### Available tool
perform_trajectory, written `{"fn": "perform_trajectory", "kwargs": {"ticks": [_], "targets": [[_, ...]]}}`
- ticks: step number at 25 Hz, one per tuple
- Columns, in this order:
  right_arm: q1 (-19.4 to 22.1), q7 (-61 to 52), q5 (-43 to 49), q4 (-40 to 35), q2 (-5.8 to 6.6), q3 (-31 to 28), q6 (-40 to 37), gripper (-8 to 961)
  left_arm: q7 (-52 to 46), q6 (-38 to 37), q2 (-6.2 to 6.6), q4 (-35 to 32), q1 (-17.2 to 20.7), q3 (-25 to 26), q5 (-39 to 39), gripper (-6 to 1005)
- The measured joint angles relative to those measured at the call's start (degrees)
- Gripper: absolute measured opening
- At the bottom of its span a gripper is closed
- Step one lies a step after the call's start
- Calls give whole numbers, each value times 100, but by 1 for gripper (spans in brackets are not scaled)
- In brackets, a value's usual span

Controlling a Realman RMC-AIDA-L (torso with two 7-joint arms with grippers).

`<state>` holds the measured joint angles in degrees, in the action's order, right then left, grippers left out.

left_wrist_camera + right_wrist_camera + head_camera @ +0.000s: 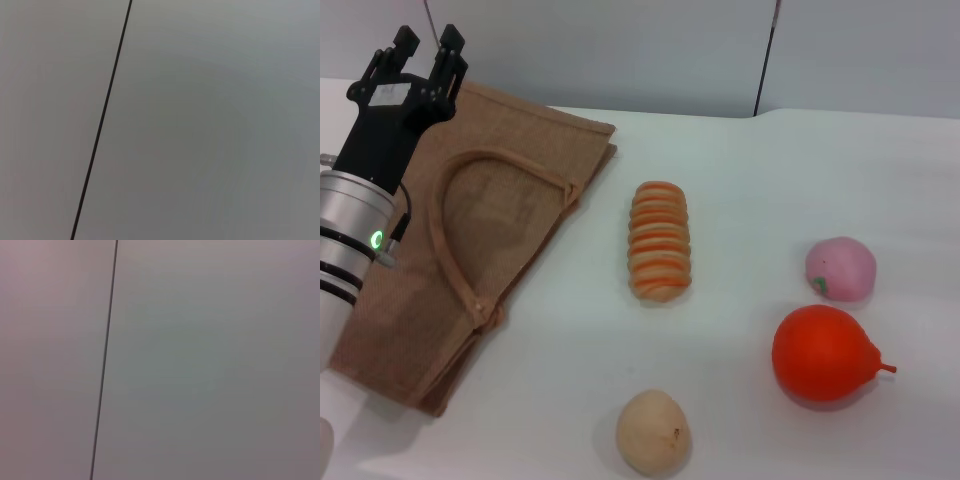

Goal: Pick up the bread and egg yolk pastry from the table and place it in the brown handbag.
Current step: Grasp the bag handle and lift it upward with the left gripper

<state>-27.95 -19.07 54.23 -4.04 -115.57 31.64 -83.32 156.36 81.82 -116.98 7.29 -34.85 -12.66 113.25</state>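
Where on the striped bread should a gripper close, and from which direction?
Grip the bread across its narrow middle, coming straight down from above. It lies flat on the table, long axis running away from the robot, with open space on both long sides for the fingers.

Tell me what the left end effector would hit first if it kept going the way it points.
Probably the grey wall panel. The left end effector, above the brown handbag, points away over the table's far edge, and its wrist view shows only that panel; depth is unclear.

You see the brown handbag [510, 240] lying flat at left, one handle looped on top. The striped bread [659, 241] lies beside it; the beige egg yolk pastry [653, 432] sits nearer.
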Motion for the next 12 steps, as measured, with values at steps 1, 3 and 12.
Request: {"fn": "perform_trajectory", "kwargs": {"ticks": [1, 3, 12], "targets": [[0, 0, 0, 0, 0, 0, 0, 794, 0, 0, 0, 0, 1, 0, 1, 573], [0, 0, 0, 0, 0, 0, 2, 794, 0, 0, 0, 0, 2, 0, 2, 573], [4, 0, 0, 0, 0, 0, 9, 794, -120, -51, 21, -9, 25, -4, 14, 572]]}}
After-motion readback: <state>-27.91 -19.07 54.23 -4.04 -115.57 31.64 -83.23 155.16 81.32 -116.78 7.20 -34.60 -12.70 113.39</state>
